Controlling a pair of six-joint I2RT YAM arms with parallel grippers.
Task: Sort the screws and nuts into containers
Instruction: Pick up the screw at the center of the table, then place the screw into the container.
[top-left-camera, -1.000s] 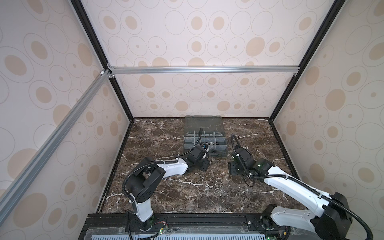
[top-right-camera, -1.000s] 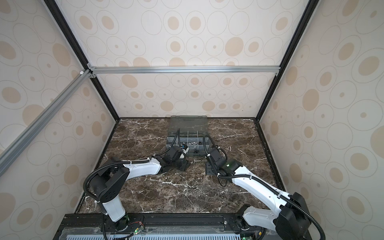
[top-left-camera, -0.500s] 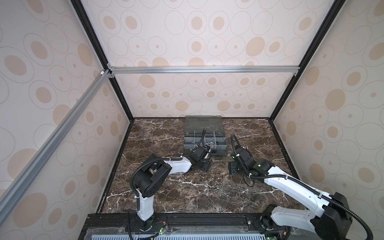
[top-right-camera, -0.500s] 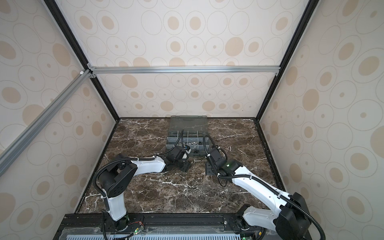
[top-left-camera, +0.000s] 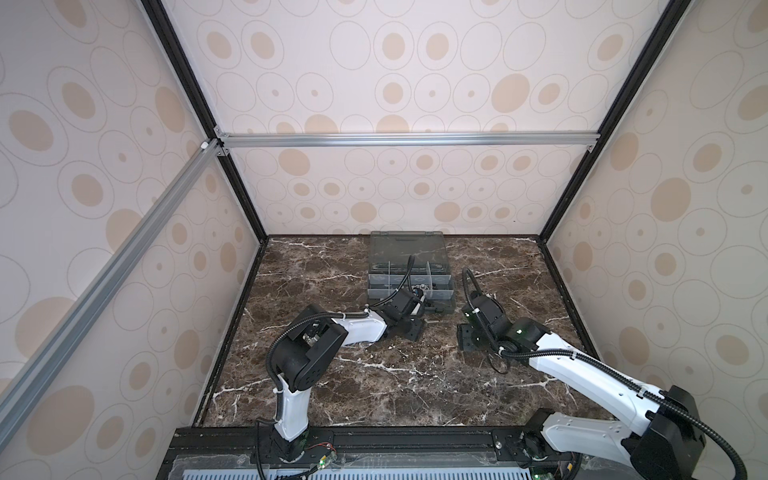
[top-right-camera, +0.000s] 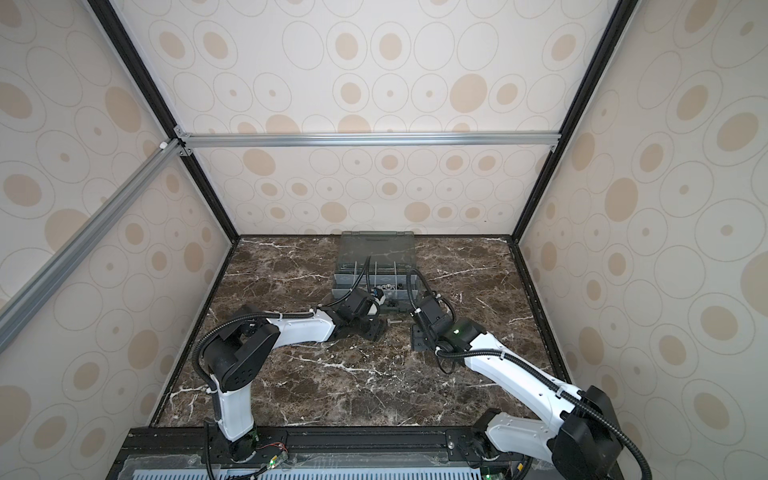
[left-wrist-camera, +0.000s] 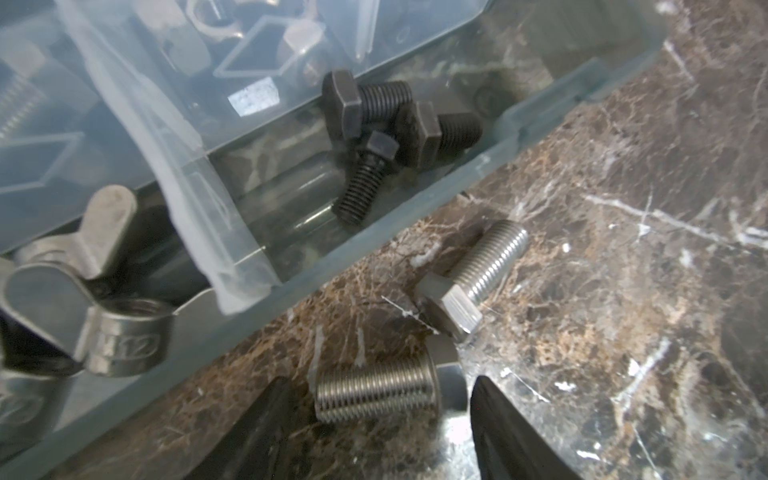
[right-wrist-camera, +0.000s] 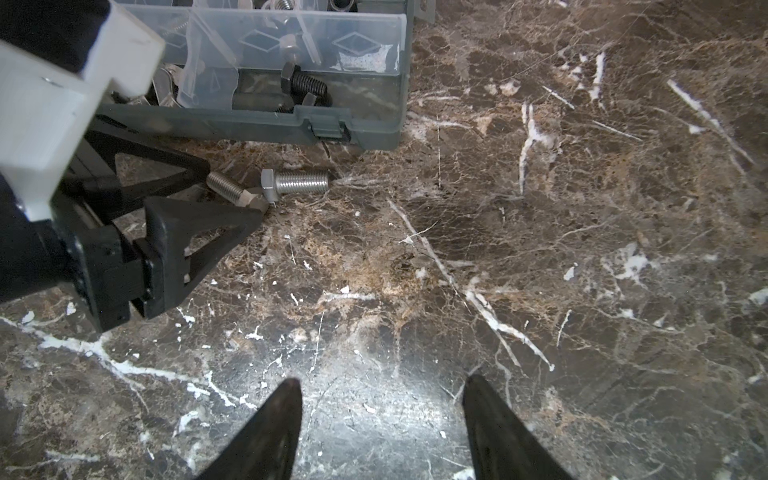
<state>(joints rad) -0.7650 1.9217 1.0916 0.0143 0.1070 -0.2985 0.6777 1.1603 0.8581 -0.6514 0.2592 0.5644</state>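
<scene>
- Blurred behind pale dividers: far compartments of box (top-left-camera: 382, 282); a mere speck in a top view, far screw (top-right-camera: 394, 321).
- Low at box's 6 o'clock wall: left gripper (left-wrist-camera: 378, 379), jaws wide astride near screw (left-wrist-camera: 374, 395), not gripping.
- Inside one compartment, black screws (left-wrist-camera: 374, 137); next door, wing nuts (left-wrist-camera: 83, 299).
- At 3 o'clock: right gripper (right-wrist-camera: 381, 378), jaws parted, holding nothing, over marble (right-wrist-camera: 540, 249).

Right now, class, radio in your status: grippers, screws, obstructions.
Left gripper open, straddling silver screw on table. Right gripper open, empty. Second silver screw close alongside.
</scene>
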